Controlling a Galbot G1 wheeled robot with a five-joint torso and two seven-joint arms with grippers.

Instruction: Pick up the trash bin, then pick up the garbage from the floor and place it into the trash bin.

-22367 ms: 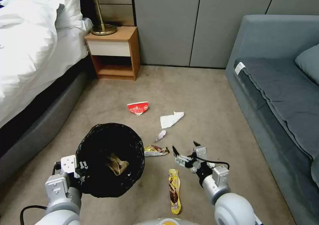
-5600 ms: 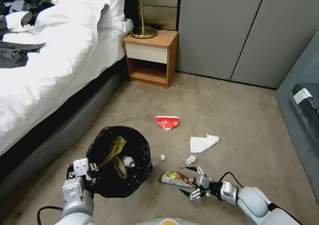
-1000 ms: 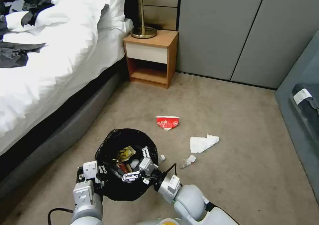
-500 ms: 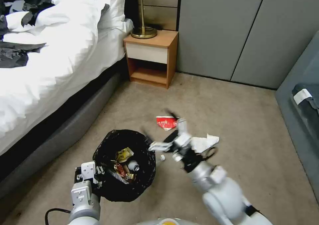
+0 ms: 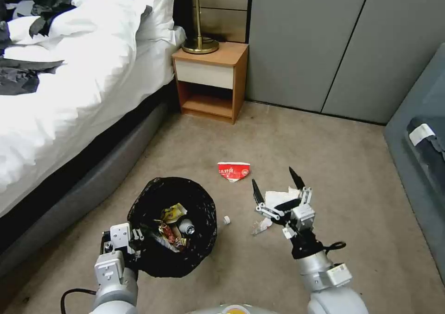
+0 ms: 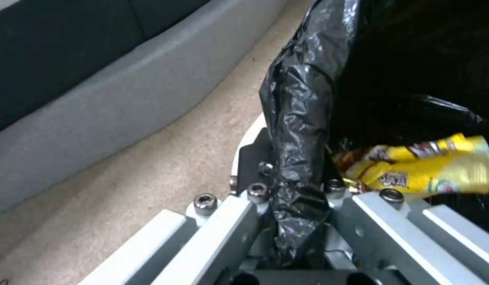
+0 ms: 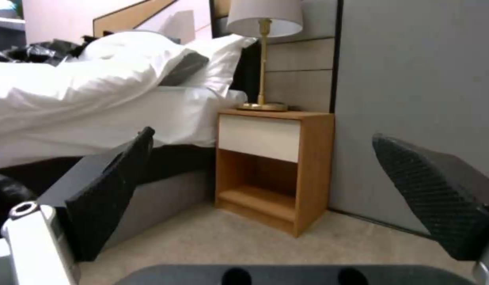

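Nearest, the left gripper (image 5: 121,245) is clamping the trash bin (image 5: 172,226) by its lined rim above the carpet; a slipping liner could spill it. Farther out, the right gripper (image 5: 276,187) is hanging spread and empty above the tissue (image 5: 278,197), and a misjudged descent could push it away.

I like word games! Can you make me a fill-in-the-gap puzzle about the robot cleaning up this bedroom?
1. The left tool is pinching the bin's ____ liner.
2. The right tool hangs over the floor with its fingers ____.
3. The yellow wrapper lies ____ the trash bin.
4. The crushed cup on the carpet is white and ____.

Missing words: black; open; inside; red
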